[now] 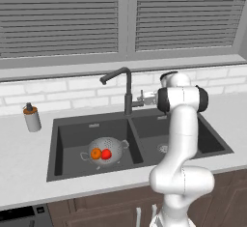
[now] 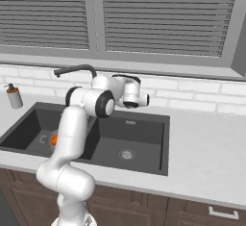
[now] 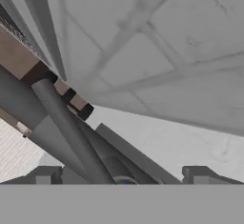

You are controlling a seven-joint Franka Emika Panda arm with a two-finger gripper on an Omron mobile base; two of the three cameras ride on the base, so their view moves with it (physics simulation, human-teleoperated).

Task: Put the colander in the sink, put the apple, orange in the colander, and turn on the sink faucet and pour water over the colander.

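Faucet [image 3: 71, 127] base between wide-spread fingers [image 3: 45, 174], untouched.

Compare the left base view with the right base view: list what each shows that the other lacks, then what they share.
Left base view alone: the colander plainly in the left basin, holding the apple and orange, and the hand open beside the sink faucet.

Right base view alone: the right basin's drain unobstructed, and a long stretch of counter to the right.

Both: the sink, the faucet, the soap dispenser, the tiled wall and the window blinds. No water runs.
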